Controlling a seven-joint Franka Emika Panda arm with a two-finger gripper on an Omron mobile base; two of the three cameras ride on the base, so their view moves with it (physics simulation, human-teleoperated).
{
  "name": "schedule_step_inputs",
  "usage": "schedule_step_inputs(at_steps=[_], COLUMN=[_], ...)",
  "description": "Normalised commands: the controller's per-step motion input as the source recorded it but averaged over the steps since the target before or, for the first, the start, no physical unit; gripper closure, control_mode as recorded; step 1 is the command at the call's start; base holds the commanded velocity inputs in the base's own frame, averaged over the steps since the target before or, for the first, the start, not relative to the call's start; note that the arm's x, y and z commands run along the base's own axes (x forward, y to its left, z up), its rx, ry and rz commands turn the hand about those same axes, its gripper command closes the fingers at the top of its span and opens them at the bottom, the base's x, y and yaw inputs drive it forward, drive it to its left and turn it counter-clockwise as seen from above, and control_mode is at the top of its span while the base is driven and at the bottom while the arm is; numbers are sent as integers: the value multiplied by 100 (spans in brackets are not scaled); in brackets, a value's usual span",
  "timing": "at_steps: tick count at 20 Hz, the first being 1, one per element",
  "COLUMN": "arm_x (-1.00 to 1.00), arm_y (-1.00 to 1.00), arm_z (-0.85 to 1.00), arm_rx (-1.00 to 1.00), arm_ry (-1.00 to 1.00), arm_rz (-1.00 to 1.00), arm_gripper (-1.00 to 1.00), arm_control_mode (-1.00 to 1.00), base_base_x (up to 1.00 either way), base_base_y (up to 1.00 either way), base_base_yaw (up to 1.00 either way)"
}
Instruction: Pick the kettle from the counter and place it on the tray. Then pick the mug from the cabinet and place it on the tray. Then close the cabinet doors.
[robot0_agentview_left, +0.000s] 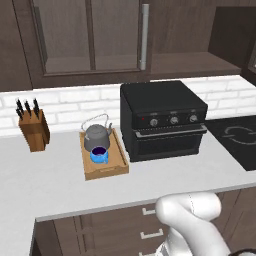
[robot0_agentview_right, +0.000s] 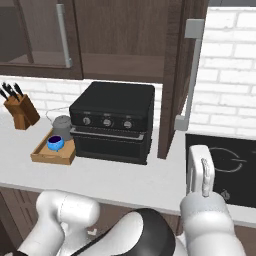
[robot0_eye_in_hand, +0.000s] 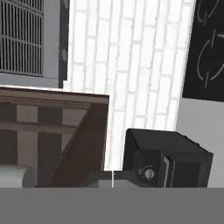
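Note:
The dark grey kettle (robot0_agentview_left: 96, 136) (robot0_agentview_right: 62, 123) stands at the back of the wooden tray (robot0_agentview_left: 116, 169) (robot0_agentview_right: 44, 156) on the counter (robot0_agentview_left: 45, 185). The small blue mug (robot0_agentview_left: 99, 155) (robot0_agentview_right: 55, 144) sits on the tray just in front of the kettle. Above, the cabinet's left door (robot0_agentview_left: 90, 35) is closed, while its right door (robot0_agentview_right: 175, 75) stands swung out, edge-on, with its silver handle (robot0_agentview_right: 192, 75) showing. My gripper (robot0_agentview_right: 201, 150) (robot0_eye_in_hand: 112, 180) is shut and empty, raised over the counter just right of and below that open door.
A black toaster oven (robot0_agentview_left: 162, 120) (robot0_agentview_right: 112, 122) (robot0_eye_in_hand: 168, 159) stands right of the tray. A knife block (robot0_agentview_left: 34, 131) (robot0_agentview_right: 21, 111) is at the far left. A black cooktop (robot0_agentview_left: 235, 140) (robot0_agentview_right: 225, 170) lies at the right. The open cabinet shelf (robot0_agentview_left: 192, 61) is bare.

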Motion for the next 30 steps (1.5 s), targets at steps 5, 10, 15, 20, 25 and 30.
schedule_step_inputs(at_steps=[5, 10, 15, 20, 25, 30], arm_x=[67, 100, 100, 87, 39, 30], arm_y=[-89, -66, -64, -78, -8, 41], arm_z=[-33, -7, -11, -12, 4, 14], arm_rx=[17, 19, 16, 18, 8, 0], arm_ry=[0, 0, 0, 0, -2, -7], arm_rz=[2, 10, 10, 11, 11, 9], arm_gripper=[100, 100, 100, 100, 100, 100], arm_control_mode=[-100, -100, -100, -100, -100, -100], base_base_x=[0, 0, 0, 0, 0, 0], base_base_y=[0, 0, 0, 0, 0, 0], base_base_yaw=[0, 0, 0, 0, 0, 0])
